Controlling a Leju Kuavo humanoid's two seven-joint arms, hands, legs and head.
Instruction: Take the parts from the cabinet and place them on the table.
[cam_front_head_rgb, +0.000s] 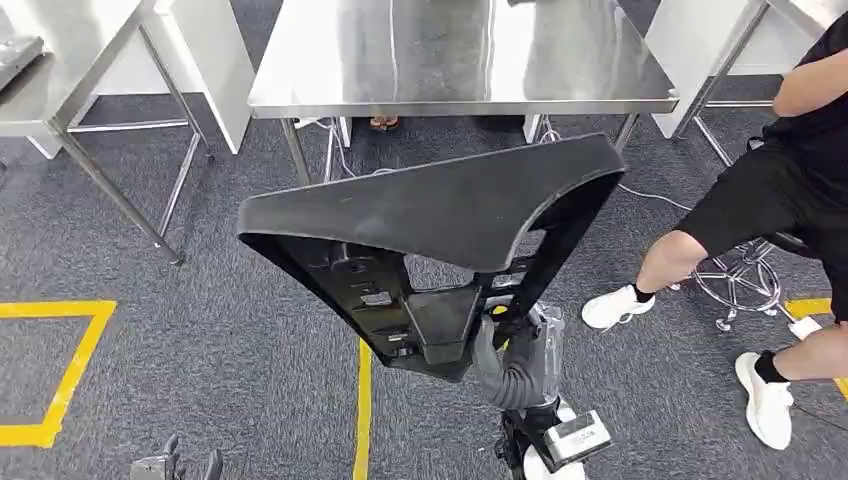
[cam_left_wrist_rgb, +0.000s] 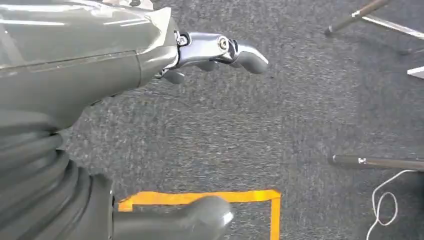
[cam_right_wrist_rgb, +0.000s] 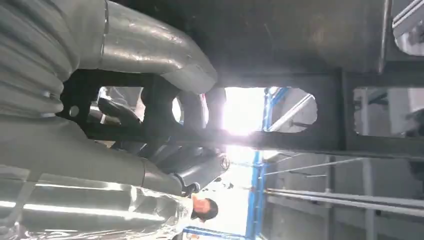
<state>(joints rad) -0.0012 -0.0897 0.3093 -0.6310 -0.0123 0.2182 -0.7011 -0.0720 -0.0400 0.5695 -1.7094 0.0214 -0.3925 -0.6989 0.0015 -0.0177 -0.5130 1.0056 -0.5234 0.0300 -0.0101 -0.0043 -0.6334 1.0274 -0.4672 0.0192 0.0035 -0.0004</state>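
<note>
**Even overhead light in two views; right wrist view blowing out against backlight**

Head view: bright, even light is falling from above. The steel table (cam_front_head_rgb: 460, 50) is throwing soft streaked glare; shadows under it are lying faint on the carpet (cam_front_head_rgb: 200, 330). Focus is holding sharp.

Left wrist view: the left hand (cam_left_wrist_rgb: 220, 50) is carrying glossy highlights; its near cover is going soft.

Right wrist view: a white glare is blowing out the centre, and the black part (cam_right_wrist_rgb: 300, 45) is reading as a grainy silhouette.
</note>
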